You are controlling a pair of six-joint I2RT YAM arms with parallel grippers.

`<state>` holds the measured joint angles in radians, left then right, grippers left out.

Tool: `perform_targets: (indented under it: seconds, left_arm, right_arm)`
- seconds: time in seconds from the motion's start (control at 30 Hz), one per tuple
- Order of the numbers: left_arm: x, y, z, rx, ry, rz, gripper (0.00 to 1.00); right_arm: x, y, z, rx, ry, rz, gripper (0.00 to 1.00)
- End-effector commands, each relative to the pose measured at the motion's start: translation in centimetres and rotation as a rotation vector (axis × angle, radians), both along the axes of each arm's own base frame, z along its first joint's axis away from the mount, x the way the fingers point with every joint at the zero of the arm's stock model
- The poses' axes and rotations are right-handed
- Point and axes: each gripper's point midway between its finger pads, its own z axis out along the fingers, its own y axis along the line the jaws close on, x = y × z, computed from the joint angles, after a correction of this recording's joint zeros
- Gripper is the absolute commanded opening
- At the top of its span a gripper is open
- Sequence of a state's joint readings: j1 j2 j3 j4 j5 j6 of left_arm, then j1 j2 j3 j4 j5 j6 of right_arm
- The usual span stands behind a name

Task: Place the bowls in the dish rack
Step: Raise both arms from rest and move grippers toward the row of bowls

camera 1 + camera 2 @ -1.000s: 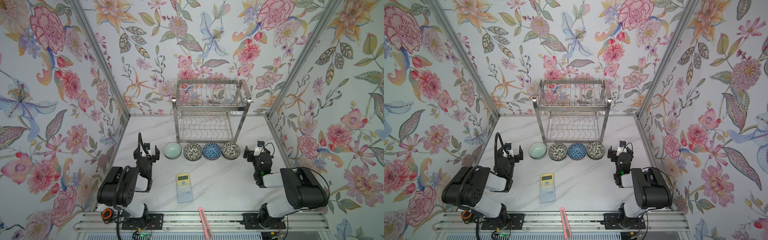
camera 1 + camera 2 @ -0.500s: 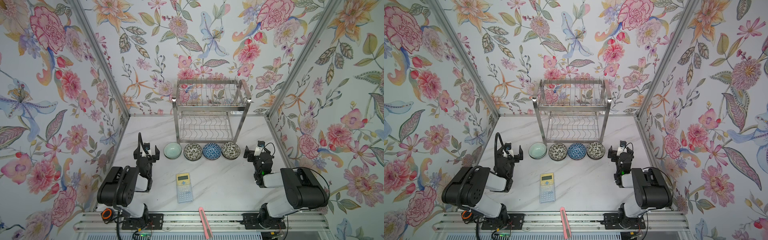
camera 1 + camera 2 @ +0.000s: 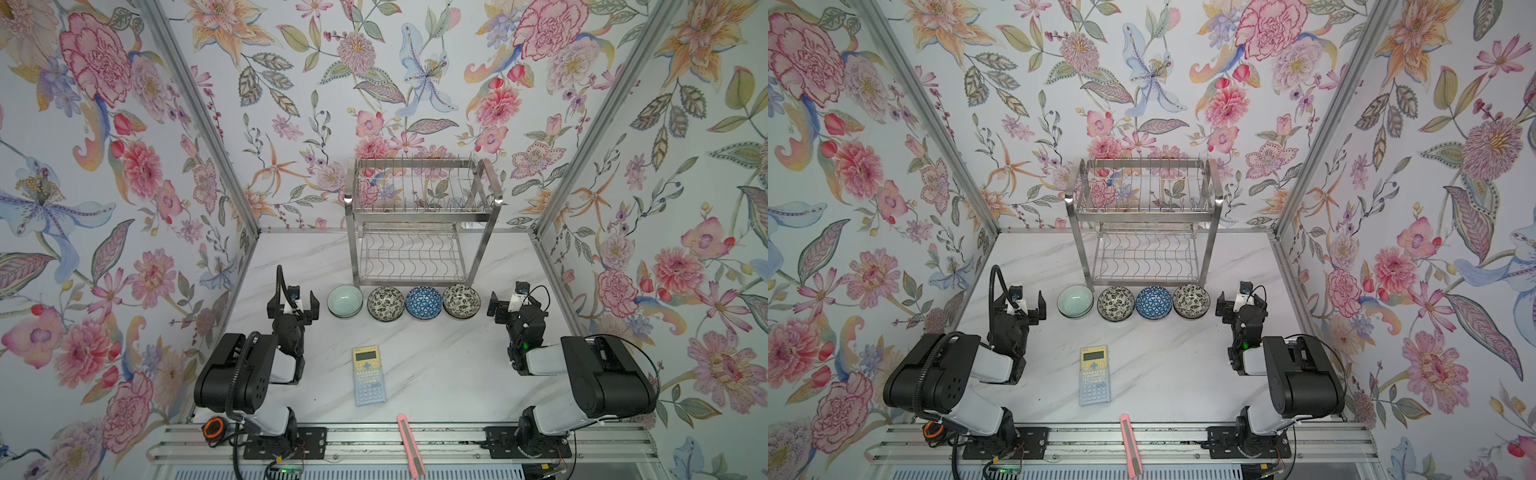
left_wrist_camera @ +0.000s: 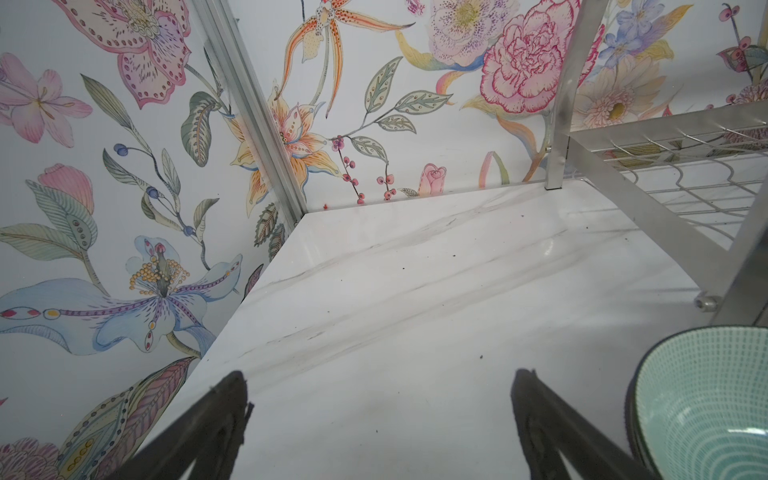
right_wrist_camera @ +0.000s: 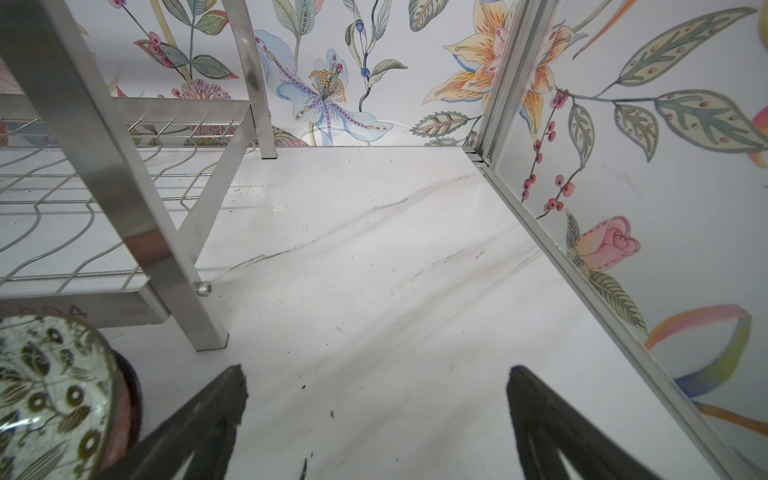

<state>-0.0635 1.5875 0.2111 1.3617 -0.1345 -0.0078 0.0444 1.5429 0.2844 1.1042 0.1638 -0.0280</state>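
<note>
Top views both show a celadon bowl (image 3: 344, 301), black-white floral bowl (image 3: 385, 304), blue triangle mosaic bowl (image 3: 423, 302) and green leaf bowl (image 3: 461, 301) in a row on the marble table (image 3: 449, 365), just in front of the two-tier dish rack (image 3: 419, 212). The left gripper (image 3: 293, 303) and right gripper (image 3: 512, 304) flank the row, jaws spread wide, gripping nothing. A calculator (image 3: 368, 376) lies mid-table.

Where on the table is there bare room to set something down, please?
Bare table lies between the calculator and the right arm, and on either side of the dish rack. The strip before the rack is crowded with four bowls.
</note>
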Motion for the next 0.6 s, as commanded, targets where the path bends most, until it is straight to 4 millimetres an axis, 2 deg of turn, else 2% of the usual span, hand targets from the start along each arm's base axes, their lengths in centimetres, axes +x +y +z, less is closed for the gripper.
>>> perform_targets:
  seconds: [0.0,0.07,0.13,0.17,0.27,0.37,0.47,0.57]
  left_arm:
    - [0.2,0.4,1.1,-0.003,-0.035,0.013,0.99]
    - [0.2,0.4,1.1,-0.003,-0.037,0.015,0.99]
    - [-0.3,1.4,1.3,-0.010,-0.046,0.088,0.99]
    - [-0.6,1.6,2.7,-0.014,-0.078,0.107,0.99]
    - [-0.9,2.1,5.2,-0.010,-0.062,0.173,0.99]
    - [-0.1,1.7,7.7,-0.073,0.002,0.171,0.99]
    - [0.3,0.5,9.1,-0.130,0.060,0.124,0.99]
    - [0.5,-1.0,8.9,-0.171,0.139,0.061,1.00]
  right_arm:
    - [0.2,0.1,0.2,0.011,-0.009,0.000,0.99]
    - [0.2,0.1,0.1,0.011,-0.008,0.000,0.99]
    - [0.0,-1.0,0.7,0.000,-0.009,-0.083,0.99]
    - [-0.2,-0.9,1.0,0.010,-0.008,-0.076,0.99]
    - [-1.1,-1.5,4.2,-0.040,-0.032,-0.179,0.99]
    - [-1.9,-1.1,7.7,0.089,-0.019,-0.197,0.99]
    - [-2.5,1.6,11.4,0.099,-0.022,-0.088,0.99]
    - [-3.1,4.8,13.6,0.064,0.063,0.046,0.99]
